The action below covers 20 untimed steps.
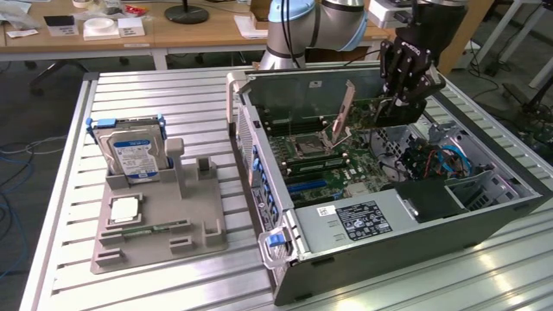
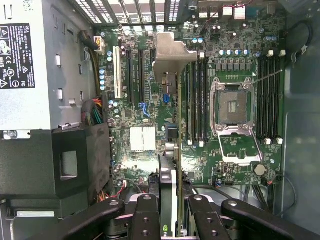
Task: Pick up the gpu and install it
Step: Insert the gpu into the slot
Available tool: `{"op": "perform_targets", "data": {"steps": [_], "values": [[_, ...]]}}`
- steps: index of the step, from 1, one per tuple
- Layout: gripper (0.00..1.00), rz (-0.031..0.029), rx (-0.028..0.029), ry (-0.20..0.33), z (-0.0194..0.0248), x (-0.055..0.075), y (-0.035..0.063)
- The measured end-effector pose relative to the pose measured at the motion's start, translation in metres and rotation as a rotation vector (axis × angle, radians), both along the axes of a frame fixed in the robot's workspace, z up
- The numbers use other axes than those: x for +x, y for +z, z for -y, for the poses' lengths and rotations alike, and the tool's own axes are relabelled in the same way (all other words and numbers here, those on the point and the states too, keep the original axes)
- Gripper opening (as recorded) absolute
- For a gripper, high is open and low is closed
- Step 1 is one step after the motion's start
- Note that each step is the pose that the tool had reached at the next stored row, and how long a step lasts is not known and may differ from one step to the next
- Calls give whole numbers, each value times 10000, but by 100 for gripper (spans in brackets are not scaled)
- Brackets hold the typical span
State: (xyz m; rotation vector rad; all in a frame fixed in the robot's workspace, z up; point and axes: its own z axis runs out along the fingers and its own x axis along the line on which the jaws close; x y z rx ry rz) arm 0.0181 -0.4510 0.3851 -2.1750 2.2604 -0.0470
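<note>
From my remote station I found the fingers [image 2: 145,217] clenched on the gpu [image 2: 169,200], one against each face of the card. The gripper [image 2: 173,212] hung over the open interior of the computer case [image 1: 389,240]. The gpu stood on edge, and its silver bracket [image 2: 172,57] was at the end away from the grip.

In the exterior view the gripper [image 1: 390,109] was above the open case. The gpu [image 1: 344,113] showed there as a brownish strip, slightly tilted, over the motherboard [image 1: 333,172]. In the wrist view the card ran between the expansion slots [image 2: 132,75] and the memory slots [image 2: 200,95]. I could not tell whether its lower edge touched a slot.

The CPU socket [image 2: 232,107], with its metal frame, lay beyond the memory slots. The grey power supply [image 2: 30,65], labelled on its face, sat on the other side of the card.

The case lay on its side on the slatted metal desk [image 1: 155,97]. Well apart from it, toward the exterior view's left, stood a grey holder [image 1: 173,227]. It carried a silver hard drive [image 1: 129,152] upright, blue-white label outward. A small green memory stick [image 1: 149,228] lay flat in a lower recess.
</note>
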Motion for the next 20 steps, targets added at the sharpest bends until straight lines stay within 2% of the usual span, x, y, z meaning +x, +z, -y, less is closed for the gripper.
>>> {"op": "perform_targets", "data": {"steps": [12,20], "values": [[27,0,0,0,0,-1,-3],[27,0,1,0,0,-23,-127]]}}
